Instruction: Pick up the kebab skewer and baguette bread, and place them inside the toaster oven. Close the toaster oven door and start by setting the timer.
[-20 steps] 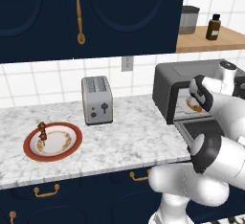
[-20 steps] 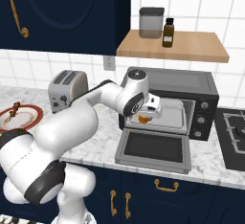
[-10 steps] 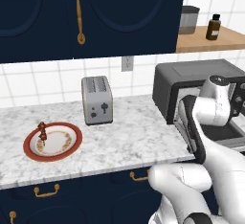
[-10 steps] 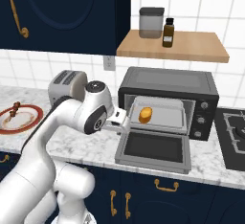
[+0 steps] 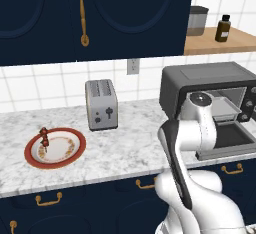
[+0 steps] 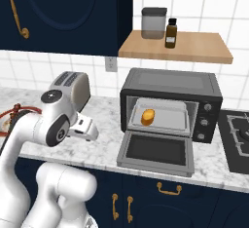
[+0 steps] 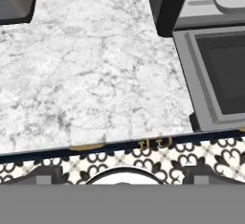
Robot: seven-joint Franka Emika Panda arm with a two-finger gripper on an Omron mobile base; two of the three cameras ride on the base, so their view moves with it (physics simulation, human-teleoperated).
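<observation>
I see the small golden-orange baguette bread [image 6: 148, 117] on the metal tray inside the dark box toaster oven [image 6: 170, 103], glass door [image 6: 153, 151] dropped flat for loading. My tool [image 6: 87, 128] is spread, holding nothing. The meat-chunk kebab skewer [image 5: 44, 138] lies on the red-rimmed plate [image 5: 75, 155] far along the marble table [image 5: 120, 150], next to fetch.

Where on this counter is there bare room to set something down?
Bare marble lies between the plate and the slot toaster, and between that toaster and the toaster oven. It is crowded in front of the oven, where the toaster oven door lies open over the counter edge.
</observation>
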